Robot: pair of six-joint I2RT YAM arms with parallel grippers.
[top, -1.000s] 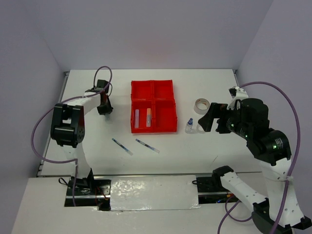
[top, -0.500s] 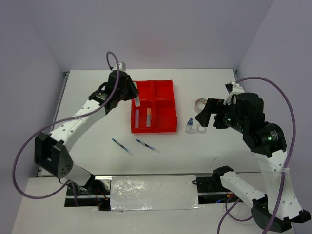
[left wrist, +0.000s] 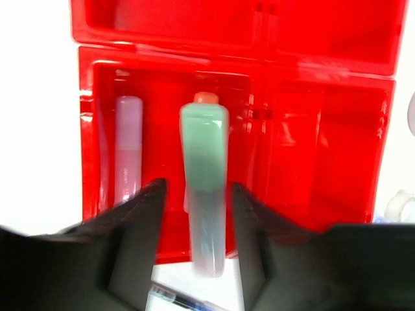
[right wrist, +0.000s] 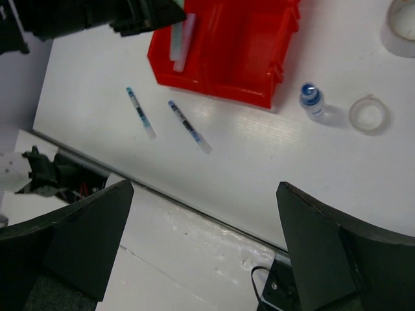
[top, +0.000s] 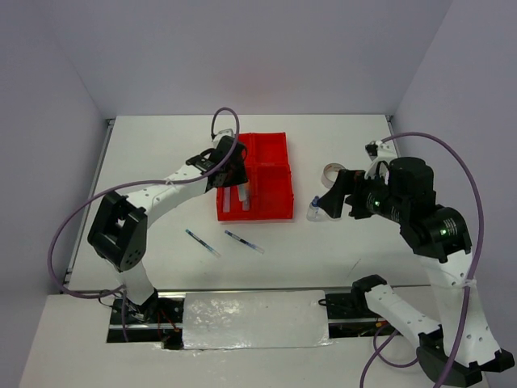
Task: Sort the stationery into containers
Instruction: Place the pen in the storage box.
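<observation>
My left gripper (top: pixel 232 173) hangs over the near-left compartment of the red tray (top: pixel 273 212). In the left wrist view the gripper (left wrist: pixel 198 189) is open. The green stick (left wrist: pixel 203 149) is blurred between the fingers, with a gap on each side. A pink stick (left wrist: pixel 128 146) lies in that compartment, and an orange tip (left wrist: pixel 206 97) shows under the green stick. Two pens (top: pixel 202 242) (top: pixel 244 242) lie in front of the tray. My right gripper (top: pixel 335 196) is wide open and empty, high above the blue-capped bottle (right wrist: pixel 312 100) and the white ring (right wrist: pixel 367 113).
The beige tape roll (top: pixel 332 172) lies right of the tray, partly behind my right arm. The right wrist view shows both pens (right wrist: pixel 140 112) (right wrist: pixel 189 126), the tray (right wrist: pixel 259 39) and the table's front edge (right wrist: pixel 194 210). The tray's other three compartments hold nothing.
My left arm swung from the table left of the tray to over the near-left compartment, carrying the green stick; its jaws now stand apart from the stick. My right gripper shifted slightly left.
</observation>
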